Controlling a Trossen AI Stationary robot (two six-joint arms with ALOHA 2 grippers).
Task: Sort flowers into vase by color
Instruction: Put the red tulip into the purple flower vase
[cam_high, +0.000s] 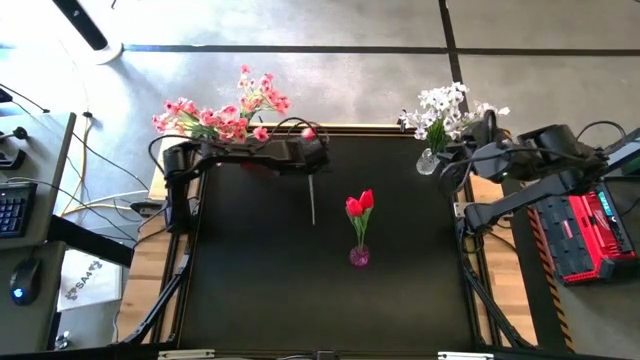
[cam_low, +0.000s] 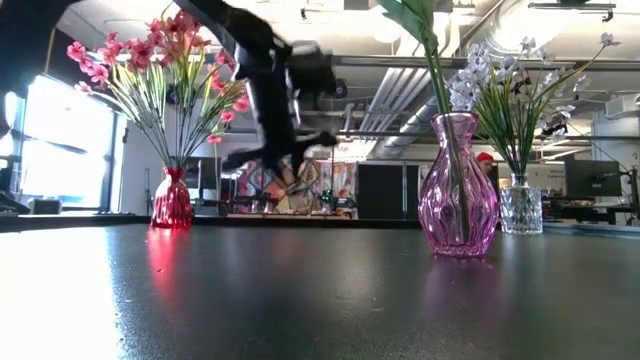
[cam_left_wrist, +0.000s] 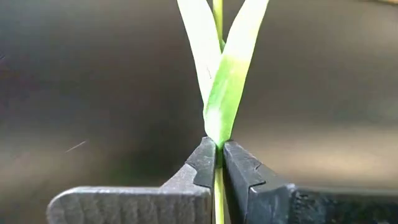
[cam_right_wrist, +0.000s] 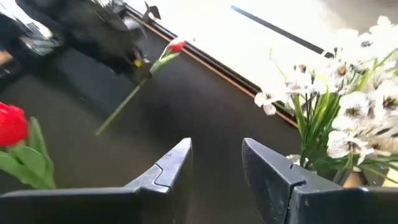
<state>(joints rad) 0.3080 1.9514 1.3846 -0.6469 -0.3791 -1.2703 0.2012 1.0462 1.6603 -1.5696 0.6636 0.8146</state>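
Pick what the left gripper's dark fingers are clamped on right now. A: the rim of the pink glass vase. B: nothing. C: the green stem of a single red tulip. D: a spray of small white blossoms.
C: the left gripper is shut on the green stem of a red tulip, leaves fanning out past its tips.

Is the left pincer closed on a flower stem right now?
Yes, the left pincer is pinched shut on the green tulip stem just below its leaves.
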